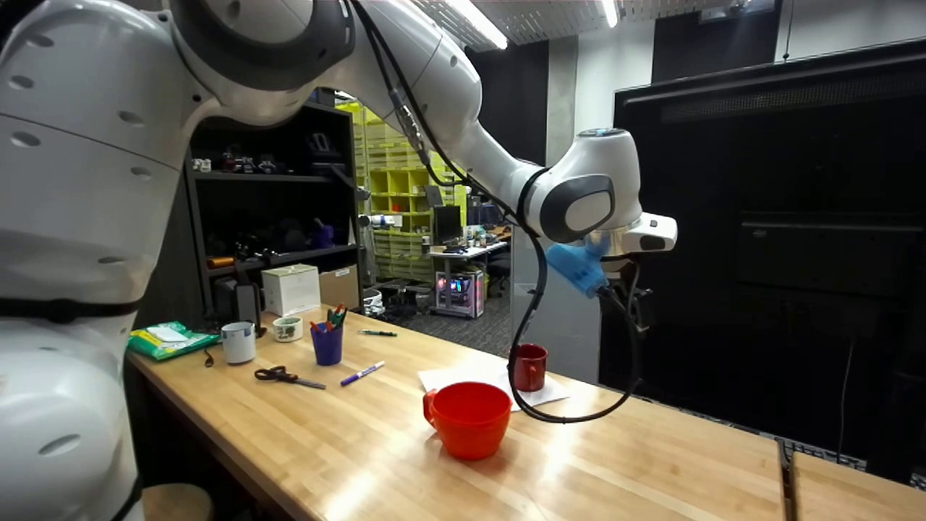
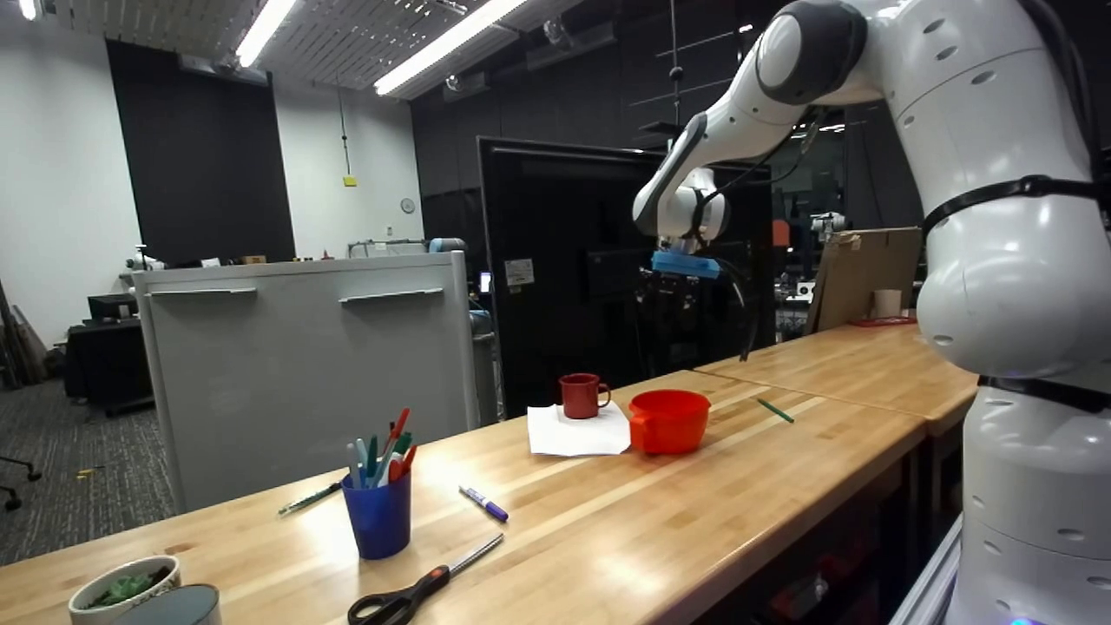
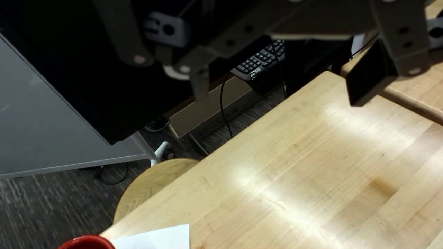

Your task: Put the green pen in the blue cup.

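A green pen (image 2: 775, 411) lies on the table beyond the red bowl in an exterior view; it does not show in the wrist view. Another dark and green pen lies behind the blue cup in both exterior views (image 1: 378, 333) (image 2: 311, 499). The blue cup stands upright with several pens and markers in it, in both exterior views (image 1: 328, 344) (image 2: 377, 519). My gripper (image 3: 282, 86) is open and empty in the wrist view, its fingers wide apart. It hangs high above the table, near the black screen, far from the blue cup.
A red bowl (image 1: 470, 423) stands mid-table. A dark red cup (image 2: 581, 397) stands on white paper (image 2: 573, 438). Scissors (image 1: 286, 376) and a purple marker (image 1: 362, 373) lie near the blue cup. A large black screen (image 1: 767, 253) stands behind the table. A cable loop (image 1: 571, 420) hangs from the arm.
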